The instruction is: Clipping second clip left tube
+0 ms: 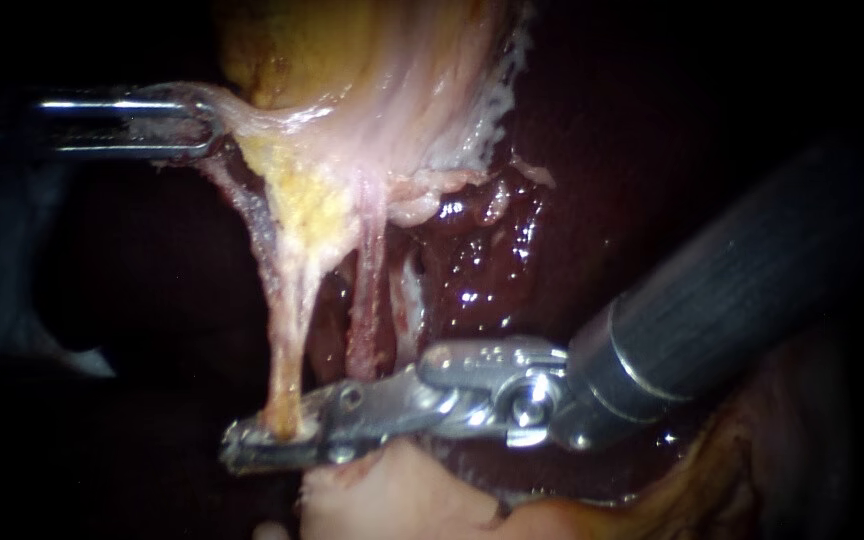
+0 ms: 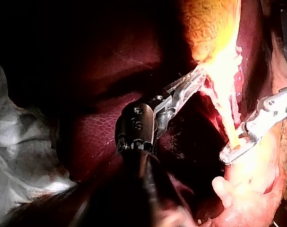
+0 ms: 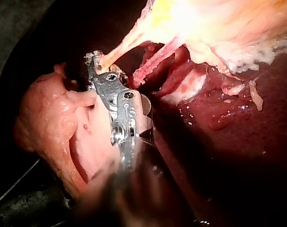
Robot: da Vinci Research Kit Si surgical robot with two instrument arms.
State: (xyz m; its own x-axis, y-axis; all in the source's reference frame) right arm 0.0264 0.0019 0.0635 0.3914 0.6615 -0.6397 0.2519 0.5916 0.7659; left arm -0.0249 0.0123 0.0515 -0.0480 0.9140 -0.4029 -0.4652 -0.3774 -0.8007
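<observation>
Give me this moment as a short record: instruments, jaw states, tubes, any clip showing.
left instrument: comes in from the left, jaws shut on a fold of gallbladder tissue, which is stretched toward it
right instrument: comes in from the right, jaws shut on left tube near its lower end
right tube: reddish, beside the left tube, touched by neither instrument
liver: dark red, wet, behind the tubes
clip: none that I can make out on either tube

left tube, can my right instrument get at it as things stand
Probably yes: the right instrument sits at the lower end of the left tube, nothing between them; the left instrument grips the gallbladder, stretching the tube clear.
</observation>
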